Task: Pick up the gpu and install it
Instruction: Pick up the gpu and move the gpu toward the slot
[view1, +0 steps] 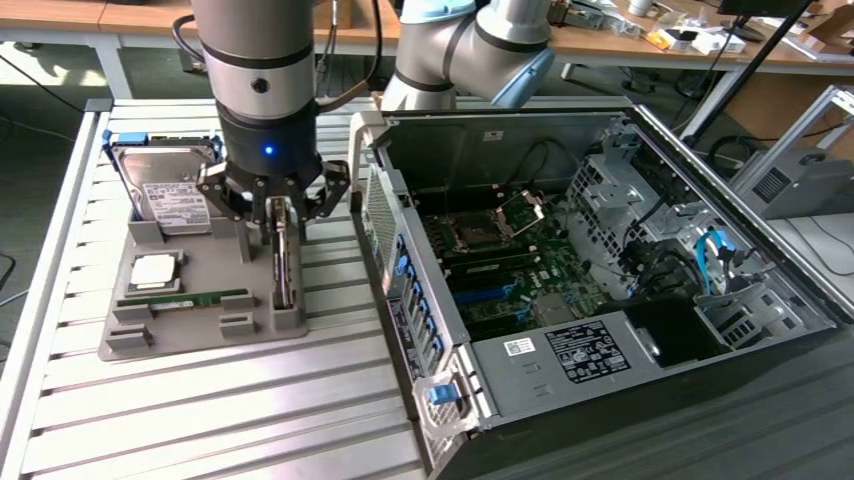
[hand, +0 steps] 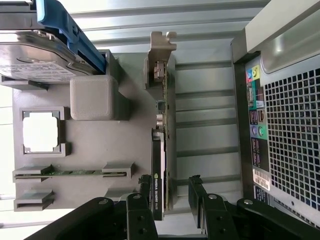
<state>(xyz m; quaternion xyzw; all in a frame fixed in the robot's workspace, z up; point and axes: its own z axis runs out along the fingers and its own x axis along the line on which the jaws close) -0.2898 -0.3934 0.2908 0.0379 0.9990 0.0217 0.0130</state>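
At the tray's case-side edge, the gpu (view1: 283, 268) (hand: 159, 165) stands on its long edge in a slot of the grey tray (view1: 200, 335) (hand: 130, 130). Its silver bracket is at the end away from the tool.

The tool (view1: 280, 215) (hand: 170, 186) hangs over the card, its jaws spread wide with one on each side. It has hold of nothing. In the wrist view, one fingertip (hand: 145, 186) sits just beside the card's dark face; I cannot tell if it touches. The other fingertip (hand: 196, 186) stands apart, over the bare tabletop beside the tray.

Room: a strip of bare slatted tabletop (view1: 200, 415) (hand: 210, 135) runs between the tray edge and the rear wall of the computer case (view1: 454, 150) (hand: 295, 125). On the card's other side, a raised grey block (hand: 92, 97) of the tray sits near but apart from it.

Elsewhere on the tray:
- hard drive (view1: 167, 195) (hand: 35, 55) at the far end
- processor chip (view1: 154, 270) (hand: 41, 131) in its pocket
- narrow memory stick (view1: 200, 298) (hand: 70, 172) lying in its slot, well apart from the card

The case lies open at the exterior view's right, with the board inside exposed.
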